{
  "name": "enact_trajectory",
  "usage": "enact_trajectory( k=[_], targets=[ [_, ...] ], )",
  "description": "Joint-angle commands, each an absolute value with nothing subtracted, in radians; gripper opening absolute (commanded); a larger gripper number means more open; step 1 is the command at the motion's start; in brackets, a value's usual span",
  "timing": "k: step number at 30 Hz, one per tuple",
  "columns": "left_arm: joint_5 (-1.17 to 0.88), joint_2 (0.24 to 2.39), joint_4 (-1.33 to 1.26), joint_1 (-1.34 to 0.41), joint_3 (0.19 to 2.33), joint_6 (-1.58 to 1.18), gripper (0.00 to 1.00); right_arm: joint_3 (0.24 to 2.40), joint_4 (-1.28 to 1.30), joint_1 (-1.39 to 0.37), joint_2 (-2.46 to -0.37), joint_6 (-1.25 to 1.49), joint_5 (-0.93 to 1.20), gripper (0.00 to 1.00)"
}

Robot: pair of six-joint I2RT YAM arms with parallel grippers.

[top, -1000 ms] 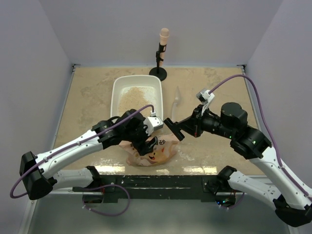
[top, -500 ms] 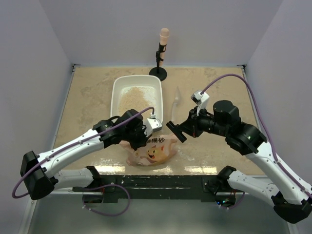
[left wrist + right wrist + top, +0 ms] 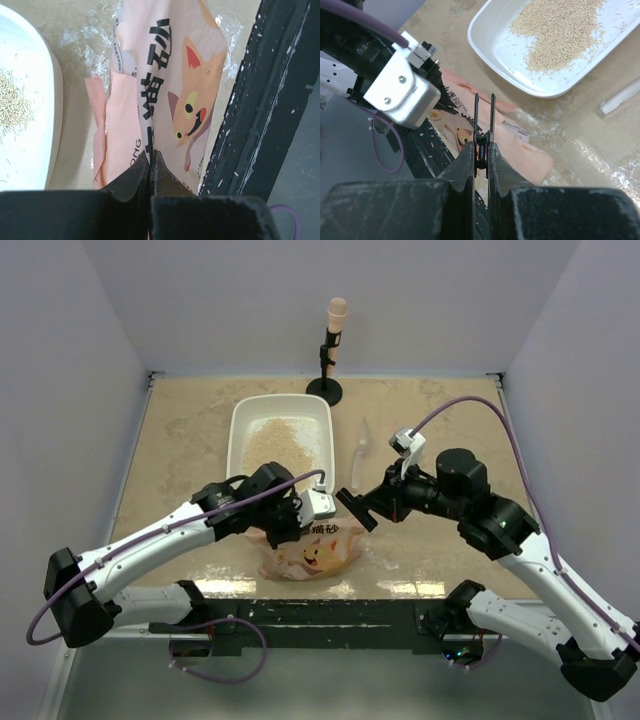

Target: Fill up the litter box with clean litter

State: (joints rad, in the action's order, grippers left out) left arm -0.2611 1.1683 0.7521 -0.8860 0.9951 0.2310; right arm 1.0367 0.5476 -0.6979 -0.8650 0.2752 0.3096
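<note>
The white litter box (image 3: 240, 425) lies at the back middle of the table, with a thin pile of beige clean litter (image 3: 283, 438) in it; the right wrist view shows the litter (image 3: 560, 30) spread over the tray floor. A crinkly pink bag (image 3: 312, 552) with a cat picture lies near the front edge. My left gripper (image 3: 298, 523) is shut on the bag's upper edge (image 3: 165, 85), the jaws pressed together on the film. My right gripper (image 3: 357, 508) hovers just right of the bag, shut on a black spring clip (image 3: 483, 120).
A clear plastic strip (image 3: 360, 445) lies right of the litter box. A black stand with a pink-tipped rod (image 3: 333, 350) rises at the back wall. The black front rail (image 3: 250, 110) runs close beside the bag. Stray granules dot the tabletop.
My left gripper has closed on the bag's edge and stayed almost in place. The right arm, still holding the clip, has sunk a little lower.
</note>
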Motion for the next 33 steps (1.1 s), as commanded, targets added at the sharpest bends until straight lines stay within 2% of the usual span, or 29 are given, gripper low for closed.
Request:
enact_trajectory(
  k=[1, 7, 15, 21, 28, 33],
  targets=[
    [-0.334, 1.160, 0.725, -0.888, 1.146, 0.386, 0.00, 0.991, 0.437, -0.664, -0.796, 0.272, 0.344, 0.00],
    [-0.298, 1.258, 0.807, -0.943, 1.261, 0.578, 0.00, 0.940, 0.416, -0.640, -0.726, 0.262, 0.351, 0.00],
    [-0.417, 1.172, 0.810, -0.922, 1.249, 0.920, 0.00, 0.888, 0.365, -0.638, -0.701, 0.261, 0.451, 0.00],
    [-0.509, 1.163, 0.778, -0.839, 1.160, 0.939, 0.00, 0.799, 0.195, -0.640, -0.703, 0.291, 0.586, 0.00],
    [-0.604, 1.115, 0.721, -0.788, 1.063, 0.910, 0.00, 0.629, -0.196, -0.640, -0.669, 0.364, 0.722, 0.00],
    [-0.650, 1.094, 0.687, -0.779, 1.020, 0.902, 0.00, 0.586, -0.299, -0.641, -0.733, 0.397, 0.798, 0.00]
  ],
)
